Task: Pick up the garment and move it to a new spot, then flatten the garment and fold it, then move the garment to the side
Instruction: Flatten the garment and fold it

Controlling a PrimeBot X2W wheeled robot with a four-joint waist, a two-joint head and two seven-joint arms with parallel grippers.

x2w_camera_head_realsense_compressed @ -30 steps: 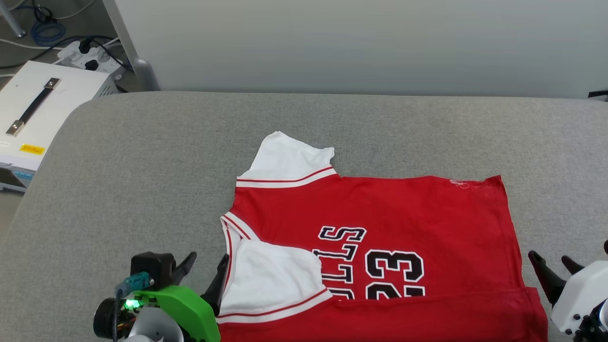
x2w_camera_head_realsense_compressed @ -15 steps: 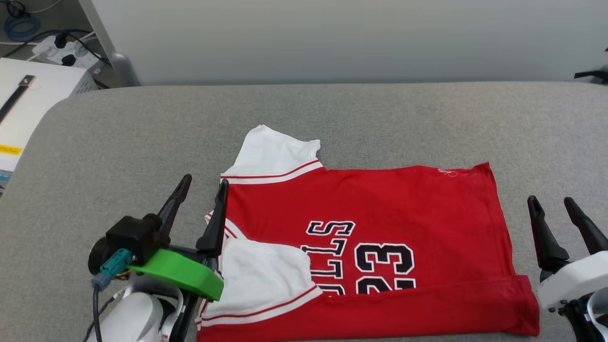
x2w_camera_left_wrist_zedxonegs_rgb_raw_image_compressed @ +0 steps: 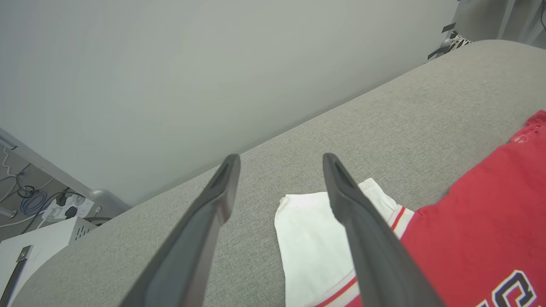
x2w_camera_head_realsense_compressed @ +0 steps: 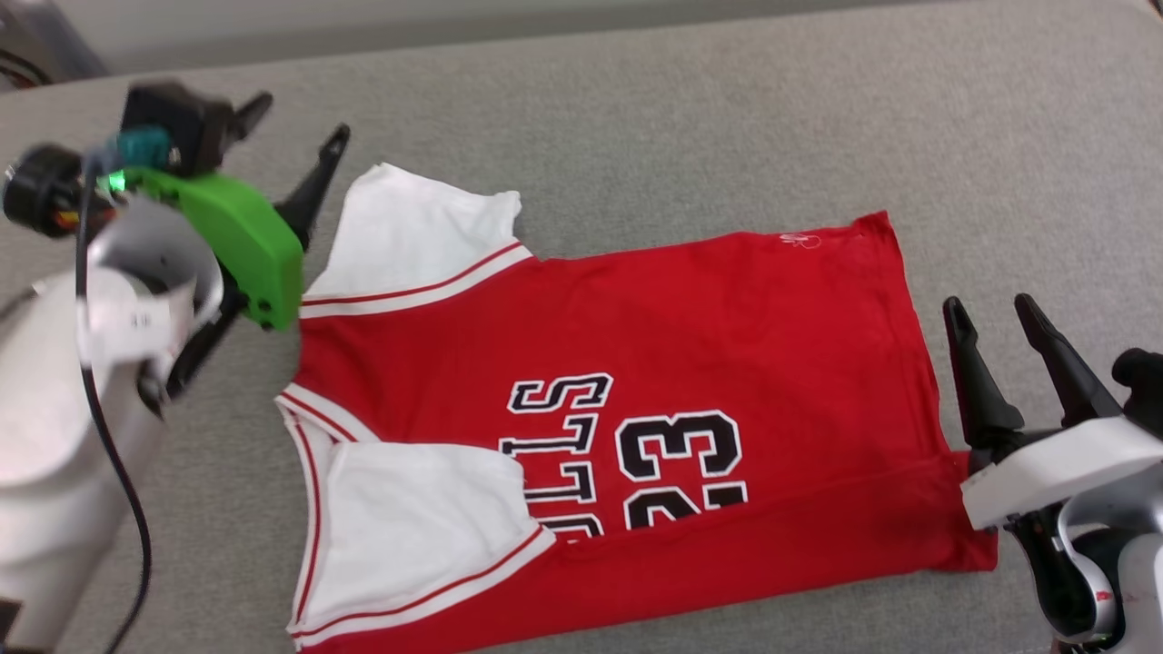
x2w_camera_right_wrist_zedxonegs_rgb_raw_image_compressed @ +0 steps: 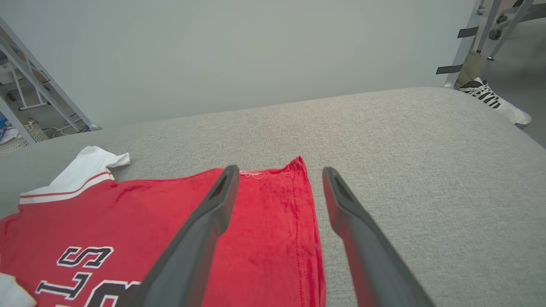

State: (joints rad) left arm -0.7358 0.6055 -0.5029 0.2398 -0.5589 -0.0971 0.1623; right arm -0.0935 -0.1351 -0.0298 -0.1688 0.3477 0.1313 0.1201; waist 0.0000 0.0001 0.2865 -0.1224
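The garment (x2w_camera_head_realsense_compressed: 690, 327), a red jersey with black lettering and the number 23, lies flat on the grey surface with its near edge and near white sleeve (x2w_camera_head_realsense_compressed: 409, 518) folded onto the front. Its far white sleeve (x2w_camera_head_realsense_compressed: 409, 236) lies spread out. My left gripper (x2w_camera_head_realsense_compressed: 295, 118) is open just left of that far sleeve, holding nothing; in the left wrist view its fingers (x2w_camera_left_wrist_zedxonegs_rgb_raw_image_compressed: 280, 157) frame the sleeve's (x2w_camera_left_wrist_zedxonegs_rgb_raw_image_compressed: 311, 238) edge. My right gripper (x2w_camera_head_realsense_compressed: 989, 304) is open beside the hem on the right, and its fingers (x2w_camera_right_wrist_zedxonegs_rgb_raw_image_compressed: 280, 169) are clear of the hem edge of the garment (x2w_camera_right_wrist_zedxonegs_rgb_raw_image_compressed: 264, 213).
The grey padded table (x2w_camera_head_realsense_compressed: 727, 118) runs wide around the garment, with a pale wall behind it. Off the table's left end stand a white box (x2w_camera_left_wrist_zedxonegs_rgb_raw_image_compressed: 25, 256) and a power strip with cables (x2w_camera_left_wrist_zedxonegs_rgb_raw_image_compressed: 64, 207). A foot in a white shoe (x2w_camera_right_wrist_zedxonegs_rgb_raw_image_compressed: 490, 100) is beyond the right end.
The head camera has tilted down, so the picture shifted. My left gripper has gone from the near sleeve up to the far sleeve. My right gripper has advanced along the hem.
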